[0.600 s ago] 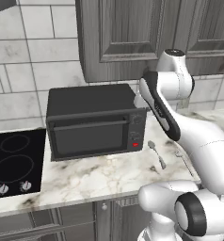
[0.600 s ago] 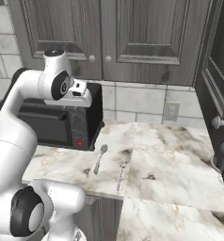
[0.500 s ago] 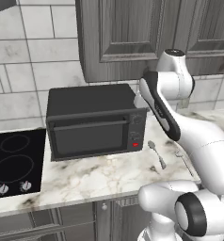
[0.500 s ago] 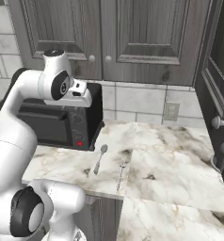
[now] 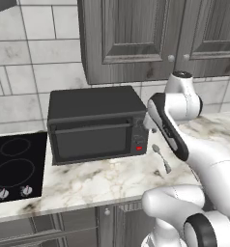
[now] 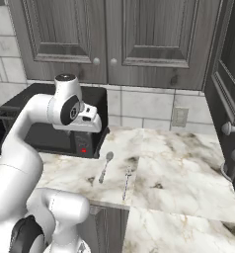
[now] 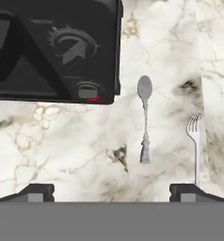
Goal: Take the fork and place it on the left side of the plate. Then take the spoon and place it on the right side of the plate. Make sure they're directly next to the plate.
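Hand view shows the pincer point(image 7: 112, 192) spread above the desk point(image 7: 62, 141); spoon point(image 7: 144, 117) lies near fork point(image 7: 195, 141), so it risks grabbing the wrong utensil.

Glossy white rounded arm point(image 5: 204, 159) with dark joints, small dark fingers point(image 7: 36, 192).

Visible change between the earlier base views and now: the arm point(image 5: 167, 126) now sits lower at the right of the left base view and at the left of the right base view. The spoon point(image 6: 105, 166) and the fork point(image 6: 126, 181) lie at the same spots on the counter point(image 6: 178, 168), centre of the right base view. Camera framing is unshifted in both base views.
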Available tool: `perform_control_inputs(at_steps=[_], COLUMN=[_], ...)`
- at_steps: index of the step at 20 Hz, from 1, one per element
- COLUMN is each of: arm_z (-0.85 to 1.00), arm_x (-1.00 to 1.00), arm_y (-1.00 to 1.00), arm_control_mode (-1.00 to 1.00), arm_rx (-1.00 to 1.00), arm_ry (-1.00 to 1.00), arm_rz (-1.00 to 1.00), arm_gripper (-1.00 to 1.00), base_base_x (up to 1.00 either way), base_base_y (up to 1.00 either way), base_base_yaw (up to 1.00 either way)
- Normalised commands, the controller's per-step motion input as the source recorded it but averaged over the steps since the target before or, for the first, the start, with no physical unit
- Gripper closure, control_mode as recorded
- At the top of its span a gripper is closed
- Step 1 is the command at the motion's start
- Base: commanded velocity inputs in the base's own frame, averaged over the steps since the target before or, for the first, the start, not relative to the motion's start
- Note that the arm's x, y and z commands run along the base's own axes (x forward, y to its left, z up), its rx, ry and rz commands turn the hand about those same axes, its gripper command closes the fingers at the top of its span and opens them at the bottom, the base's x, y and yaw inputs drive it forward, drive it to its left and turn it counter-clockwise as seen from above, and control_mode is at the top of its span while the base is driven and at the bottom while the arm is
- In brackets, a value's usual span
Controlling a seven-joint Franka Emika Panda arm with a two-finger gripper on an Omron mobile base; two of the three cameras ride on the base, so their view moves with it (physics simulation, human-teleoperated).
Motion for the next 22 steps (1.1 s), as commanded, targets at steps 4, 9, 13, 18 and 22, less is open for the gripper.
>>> perform_control_inputs(at_steps=[4,9,13,18,22], arm_z=[-0.52,-0.33,-0.45,-0.36,-0.5], arm_x=[-0.15,-0.02,0.0,0.04,0.01], arm_y=[-0.67,-0.71,-0.55,-0.41,-0.43], arm_control_mode=[-1.0,-1.0,-1.0,-1.0,-1.0], arm_rx=[0.0,0.0,0.0,0.0,0.0], arm_ry=[0.11,0.15,0.19,0.09,0.0], arm_rz=[-0.07,-0.11,-0.06,-0.03,0.0], arm_gripper=[-1.0,-1.0,-1.0,-1.0,-1.0], base_base_x=[0.0,0.0,0.0,0.0,0.0], base_base_y=[0.0,0.0,0.0,0.0,0.0], base_base_yaw=[0.0,0.0,0.0,0.0,0.0])
